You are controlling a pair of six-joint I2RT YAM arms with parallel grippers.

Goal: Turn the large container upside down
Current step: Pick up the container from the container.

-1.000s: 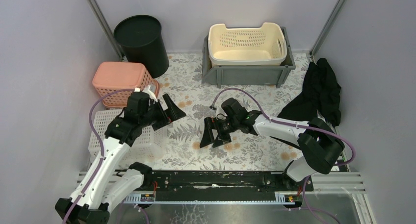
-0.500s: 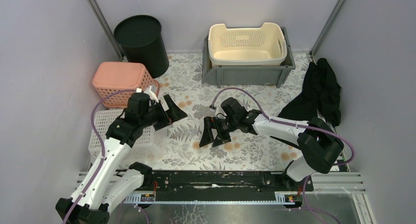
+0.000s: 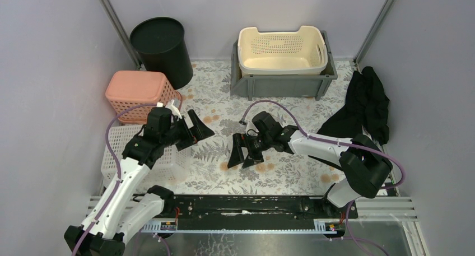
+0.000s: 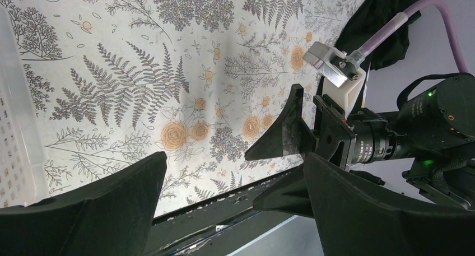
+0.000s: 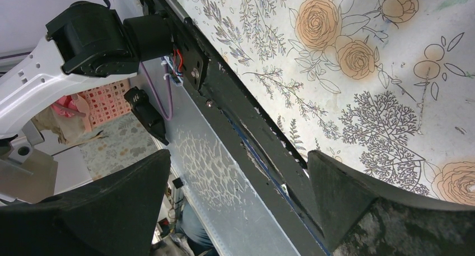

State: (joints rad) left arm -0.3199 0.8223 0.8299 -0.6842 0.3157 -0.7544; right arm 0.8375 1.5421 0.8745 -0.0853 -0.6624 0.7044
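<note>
The large container, a grey bin, stands upright at the back of the table with a cream perforated basket nested in it. Both grippers hover over the floral table mat, well short of the bin. My left gripper is open and empty, pointing right over the mat. My right gripper is also open and empty, pointing down-left toward the table's front rail. In the left wrist view the right gripper shows just ahead of my left fingers.
A black bucket stands bottom-up at the back left. A pink basket and a white basket lie along the left wall, the white one under my left arm. Black cloth is piled at the right wall.
The left gripper has crept slightly right and toward the front. The right gripper has barely shifted. Both stay open.
</note>
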